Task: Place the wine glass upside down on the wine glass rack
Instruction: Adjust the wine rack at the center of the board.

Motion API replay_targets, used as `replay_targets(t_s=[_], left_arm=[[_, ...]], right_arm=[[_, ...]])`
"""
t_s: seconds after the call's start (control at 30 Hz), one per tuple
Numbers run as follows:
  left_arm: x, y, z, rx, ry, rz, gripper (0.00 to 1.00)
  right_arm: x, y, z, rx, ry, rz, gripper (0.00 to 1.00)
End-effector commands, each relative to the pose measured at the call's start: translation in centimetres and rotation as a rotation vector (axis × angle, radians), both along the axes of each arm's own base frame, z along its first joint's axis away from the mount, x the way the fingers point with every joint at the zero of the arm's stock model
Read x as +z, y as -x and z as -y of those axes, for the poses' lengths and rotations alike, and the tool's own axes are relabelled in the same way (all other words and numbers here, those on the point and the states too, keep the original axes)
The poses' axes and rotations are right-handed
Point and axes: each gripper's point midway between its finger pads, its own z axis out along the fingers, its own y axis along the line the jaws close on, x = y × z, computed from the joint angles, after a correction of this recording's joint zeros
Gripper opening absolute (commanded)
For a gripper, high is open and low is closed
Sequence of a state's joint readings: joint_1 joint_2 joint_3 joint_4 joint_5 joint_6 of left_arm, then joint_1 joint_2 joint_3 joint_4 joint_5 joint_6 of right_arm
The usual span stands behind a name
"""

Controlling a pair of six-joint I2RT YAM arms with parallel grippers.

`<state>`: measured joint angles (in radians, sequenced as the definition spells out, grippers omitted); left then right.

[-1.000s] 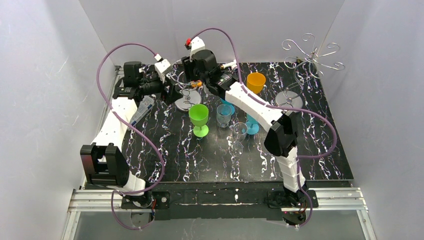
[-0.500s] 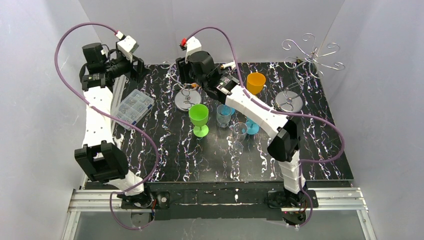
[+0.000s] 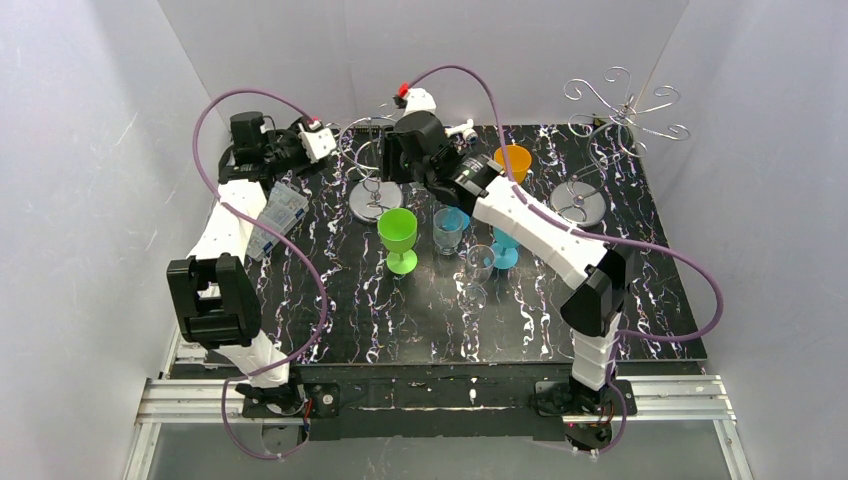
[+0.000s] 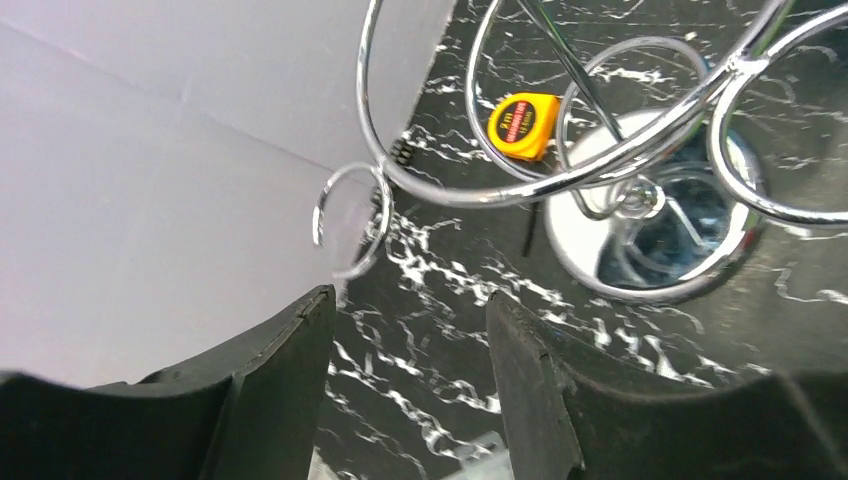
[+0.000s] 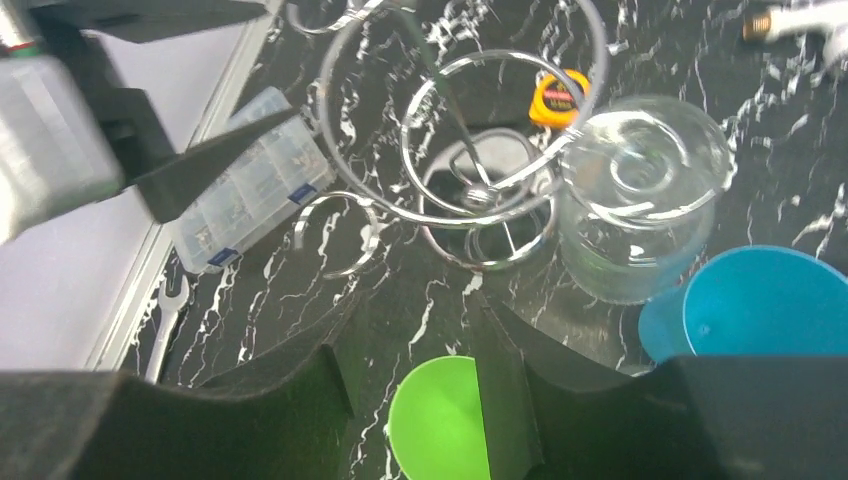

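The wine glass rack (image 3: 625, 112), tall silver wire with scroll arms, stands at the back right on a round base (image 3: 578, 203). It is out of both wrist views. A clear stemmed wine glass (image 3: 478, 266) stands upright mid-table, with a green one (image 3: 397, 232), a blue one (image 3: 505, 246) and an orange one (image 3: 512, 163) near it. My left gripper (image 3: 335, 152) is open and empty (image 4: 410, 310), beside a shorter loop-ring stand (image 4: 640, 150). My right gripper (image 3: 398, 168) is open and empty (image 5: 415, 345), above the green glass (image 5: 450, 420) and that stand (image 5: 480, 190).
A clear tumbler (image 3: 449, 230) stands by the blue glass; it also shows in the right wrist view (image 5: 640, 200). A yellow tape measure (image 4: 523, 125) lies behind the loop stand. A clear parts box (image 3: 275, 215) and a wrench (image 5: 170, 310) lie at the left edge.
My left arm swung up and away to the back left, then came back down toward the loop-ring stand. My right gripper shifted a little toward the front. The glasses have not moved.
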<state>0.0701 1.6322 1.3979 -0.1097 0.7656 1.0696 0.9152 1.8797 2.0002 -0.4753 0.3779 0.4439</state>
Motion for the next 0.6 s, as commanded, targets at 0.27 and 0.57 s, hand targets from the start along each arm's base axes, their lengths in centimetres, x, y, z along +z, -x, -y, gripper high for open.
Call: replay_targets(t_s=[0.27, 0.57], left_arm=[[3.7, -1.4, 1.5, -0.114, -0.187, 0.326, 0.41], [3.1, -1.2, 2.4, -0.135, -0.191, 0.323, 0.31]], right_arm=[[0.0, -1.4, 0.5, 0.001, -0.27, -0.199, 0.49], [-0.3, -2.7, -1.0, -0.014, -0.343, -0.211, 0.47]])
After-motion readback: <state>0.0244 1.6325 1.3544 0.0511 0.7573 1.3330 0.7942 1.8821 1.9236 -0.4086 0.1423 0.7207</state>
